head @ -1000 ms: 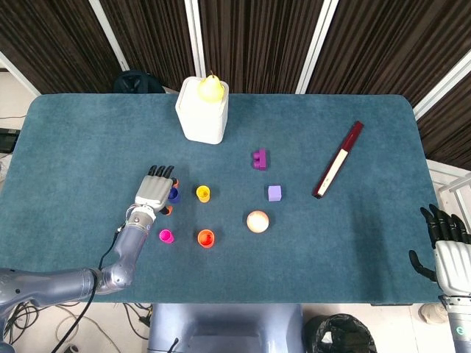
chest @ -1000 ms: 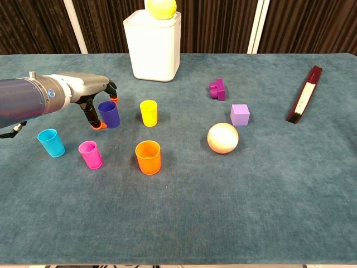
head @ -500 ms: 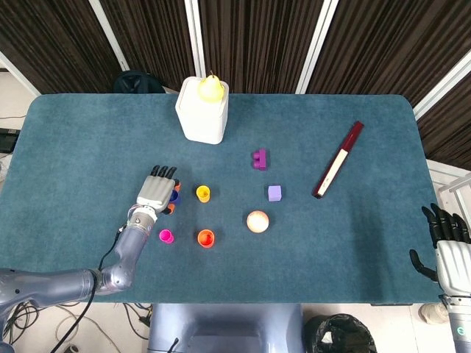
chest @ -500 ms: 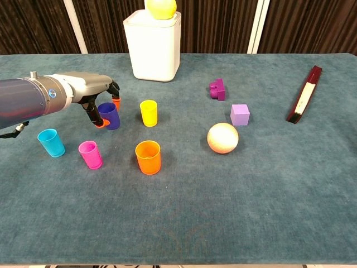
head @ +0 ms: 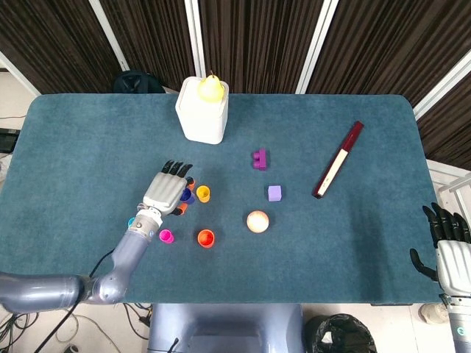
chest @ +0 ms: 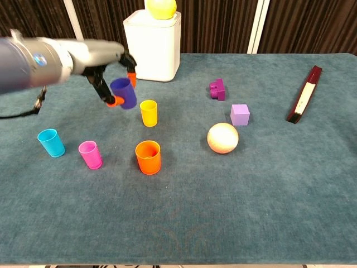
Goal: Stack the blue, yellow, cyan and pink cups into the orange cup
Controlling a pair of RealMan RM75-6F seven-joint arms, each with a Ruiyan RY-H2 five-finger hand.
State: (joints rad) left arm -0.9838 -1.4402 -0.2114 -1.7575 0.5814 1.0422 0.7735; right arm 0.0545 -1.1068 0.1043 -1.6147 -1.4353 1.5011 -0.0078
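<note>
Now your left hand (chest: 106, 67) held the blue cup (chest: 124, 92) between its fingers, lifted off the worktop (chest: 223, 212) and slightly tilted, just to the left of the yellow cup (chest: 148, 112) and above its level. In the head view the same hand (head: 166, 193) covered only part of the blue cup (head: 187, 195), so much of it was visible beside the yellow cup (head: 203, 193). The orange cup (chest: 148, 157) stood upright on the worktop in front of the yellow cup, with its mouth open upward and nothing inside. The pink cup (chest: 90, 154) stood to the left of the orange cup, and the cyan cup (chest: 51, 142) stood further left, both upright and apart from each other. Your right hand (head: 447, 250) was at the right edge of the head view, beyond the worktop, with its fingers apart and holding nothing. Behind the cups stood a white container (chest: 153, 46) with a yellow pear (chest: 161, 8) on top. On the right side lay a purple brick (chest: 217, 89), a lilac cube (chest: 240, 114), a cream ball (chest: 222, 138) and a dark red pen (chest: 304, 101).
</note>
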